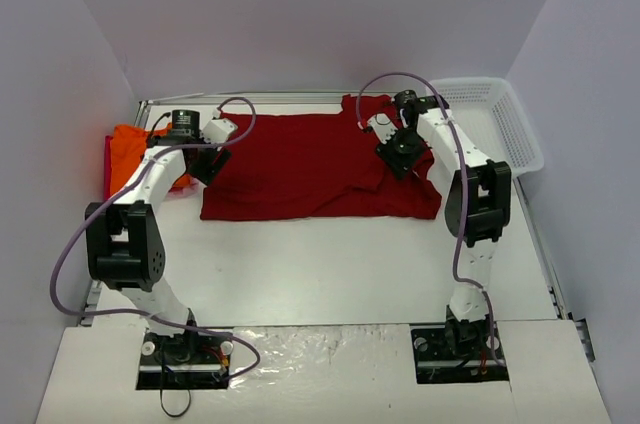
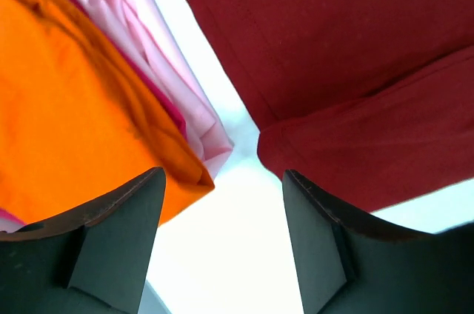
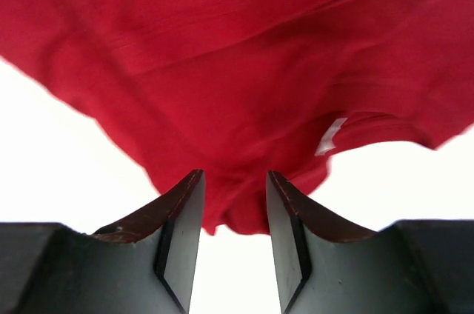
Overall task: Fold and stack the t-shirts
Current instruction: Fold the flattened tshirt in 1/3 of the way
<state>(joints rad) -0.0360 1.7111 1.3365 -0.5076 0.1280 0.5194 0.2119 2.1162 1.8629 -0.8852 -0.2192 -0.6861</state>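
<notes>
Surface: white surface (image 1: 330, 264), pale walls round it.
Shirts: large dark red cloth t-shirt (image 1: 310, 169) laid mid-surface; bright orange cloth t-shirt (image 1: 130, 149) + pale pink cloth t-shirt (image 2: 148, 47) piled far left.
L jaws: apart, empty, betw. pile & red shirt.
R jaws: apart, empty, over its right end.
Risk: prob. a lopsided fold if the grabs catch uneven layers.

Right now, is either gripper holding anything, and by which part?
Nothing is held. The left gripper and right gripper both stand open near the dark red t-shirt.
</notes>
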